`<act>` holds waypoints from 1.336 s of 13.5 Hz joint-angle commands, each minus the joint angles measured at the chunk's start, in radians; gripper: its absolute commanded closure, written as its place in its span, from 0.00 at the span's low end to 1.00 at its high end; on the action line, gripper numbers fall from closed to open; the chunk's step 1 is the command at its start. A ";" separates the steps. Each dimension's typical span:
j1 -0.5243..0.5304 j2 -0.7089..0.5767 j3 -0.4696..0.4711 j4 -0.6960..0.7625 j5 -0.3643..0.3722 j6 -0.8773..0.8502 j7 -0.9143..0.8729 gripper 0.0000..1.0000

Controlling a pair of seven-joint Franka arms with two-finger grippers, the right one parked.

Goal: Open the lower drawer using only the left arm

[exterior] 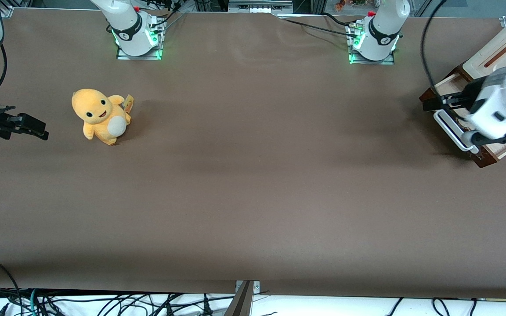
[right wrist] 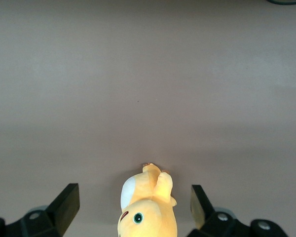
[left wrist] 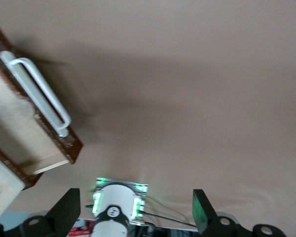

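I find the lower drawer [exterior: 455, 115] at the working arm's end of the desk [exterior: 253, 184], drawn out of its cabinet [exterior: 496, 48] so that the pale wood inside shows, with the long white bar handle [exterior: 451, 130] running along its dark-brown front. The cabinet's cream panel with a thin orange-brown slot [exterior: 498, 55] sits above the drawer. In the front view the left arm [exterior: 501, 103] hangs over the drawer, its white wrist covering part of the pale interior, and the pincer [exterior: 437, 102] shows as a dark shape over the drawer's end farther from the front camera, near the handle; I cannot tell from that view whether it touches the wood. In the left wrist view the pincer [left wrist: 135, 207] is spread wide: I see one black fingertip [left wrist: 68, 205] and the other well apart from it, with only bare desk and a green-lit arm base [left wrist: 119, 205] showing between them, and nothing held. In that same view the drawer [left wrist: 19, 123] and its handle [left wrist: 39, 91] lie off to one side of the fingers, apart from them, and not between them. The part of the drawer's interior that I can see holds nothing. A yellow plush toy [exterior: 100, 115] stands on the desk toward the parked arm's end, well apart from the drawer.
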 commanded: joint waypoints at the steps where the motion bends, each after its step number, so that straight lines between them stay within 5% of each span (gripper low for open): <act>1: -0.011 -0.045 0.058 -0.049 -0.046 0.068 0.140 0.00; 3: -0.107 -0.135 0.139 -0.185 0.004 0.221 0.251 0.00; 7: -0.140 -0.298 0.144 -0.471 0.035 0.522 0.244 0.00; 18: -0.206 -0.327 0.214 -0.505 0.034 0.538 0.256 0.00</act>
